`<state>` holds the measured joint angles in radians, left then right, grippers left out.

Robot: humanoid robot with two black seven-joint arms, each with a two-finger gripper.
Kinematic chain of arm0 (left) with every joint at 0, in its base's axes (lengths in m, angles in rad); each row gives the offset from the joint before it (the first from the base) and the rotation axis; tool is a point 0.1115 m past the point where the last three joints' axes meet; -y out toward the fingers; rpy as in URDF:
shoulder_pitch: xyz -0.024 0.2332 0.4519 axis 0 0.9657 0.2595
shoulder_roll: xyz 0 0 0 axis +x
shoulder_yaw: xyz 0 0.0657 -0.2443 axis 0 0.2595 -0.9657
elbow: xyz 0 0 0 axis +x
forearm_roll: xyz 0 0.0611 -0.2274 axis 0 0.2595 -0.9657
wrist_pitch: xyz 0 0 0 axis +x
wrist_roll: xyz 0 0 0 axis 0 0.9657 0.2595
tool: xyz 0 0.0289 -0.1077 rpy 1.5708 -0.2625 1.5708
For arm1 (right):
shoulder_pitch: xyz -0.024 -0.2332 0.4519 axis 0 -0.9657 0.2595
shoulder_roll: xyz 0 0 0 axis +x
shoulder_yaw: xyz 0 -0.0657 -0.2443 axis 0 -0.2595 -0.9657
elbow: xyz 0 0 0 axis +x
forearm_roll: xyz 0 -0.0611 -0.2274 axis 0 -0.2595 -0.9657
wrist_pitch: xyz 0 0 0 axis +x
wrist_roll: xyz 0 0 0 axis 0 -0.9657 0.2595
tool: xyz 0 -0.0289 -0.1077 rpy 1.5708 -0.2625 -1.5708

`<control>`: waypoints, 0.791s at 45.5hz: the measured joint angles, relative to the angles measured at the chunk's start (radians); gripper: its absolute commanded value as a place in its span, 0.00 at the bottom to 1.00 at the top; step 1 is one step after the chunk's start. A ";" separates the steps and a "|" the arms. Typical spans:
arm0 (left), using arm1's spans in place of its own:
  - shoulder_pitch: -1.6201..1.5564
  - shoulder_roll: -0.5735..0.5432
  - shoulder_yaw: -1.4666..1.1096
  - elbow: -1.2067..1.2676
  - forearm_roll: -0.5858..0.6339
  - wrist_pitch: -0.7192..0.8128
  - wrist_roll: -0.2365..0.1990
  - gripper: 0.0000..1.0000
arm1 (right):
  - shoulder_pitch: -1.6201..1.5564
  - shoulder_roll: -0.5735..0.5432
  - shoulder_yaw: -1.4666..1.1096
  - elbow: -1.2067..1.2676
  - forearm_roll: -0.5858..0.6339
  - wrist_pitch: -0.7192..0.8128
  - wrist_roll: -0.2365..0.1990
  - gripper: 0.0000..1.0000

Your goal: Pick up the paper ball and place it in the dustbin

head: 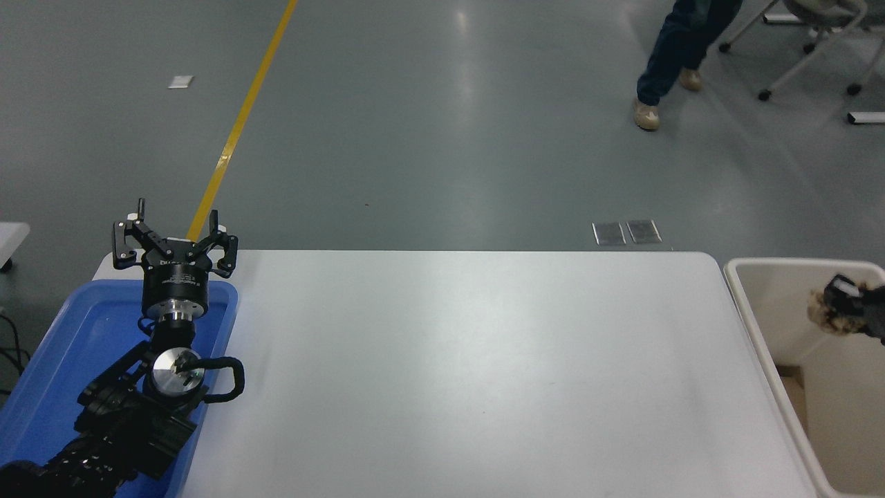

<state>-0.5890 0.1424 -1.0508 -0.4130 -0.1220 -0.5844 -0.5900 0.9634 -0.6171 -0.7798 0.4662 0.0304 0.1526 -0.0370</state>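
The cream-beige dustbin (743,304) stands off the white table's right edge, cut by the picture's right side. My right gripper (840,304) comes in from the right edge and is above the bin's opening, shut on the tan-brown paper ball (824,311), which shows only partly around the fingers. My left gripper (174,242) is parked at the lower left over the blue tray, open and empty.
A shallow blue tray (48,346) lies at the table's left edge under the left arm. The white table (470,373) spans the middle. A person's legs (667,62) walk on the floor at the top right, near a wheeled chair (816,41).
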 measured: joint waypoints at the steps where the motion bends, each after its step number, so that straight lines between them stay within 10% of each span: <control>1: 0.000 0.000 0.000 0.000 0.000 0.000 0.000 0.99 | -0.030 0.013 0.018 -0.028 0.001 -0.006 0.000 0.00; 18: 0.000 0.000 -0.001 0.000 -0.001 0.000 -0.001 0.99 | -0.320 0.184 0.159 -0.345 0.012 -0.074 -0.003 0.00; 25: 0.000 0.000 -0.001 0.000 -0.001 0.000 -0.001 0.99 | -0.356 0.209 0.173 -0.381 0.014 -0.086 -0.004 1.00; 36: 0.000 0.000 0.000 0.000 -0.001 0.000 -0.001 0.99 | -0.377 0.225 0.181 -0.399 0.022 -0.086 -0.004 1.00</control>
<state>-0.5890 0.1421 -1.0511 -0.4127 -0.1227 -0.5845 -0.5907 0.5867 -0.3923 -0.5984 0.0674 0.0523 0.0670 -0.0408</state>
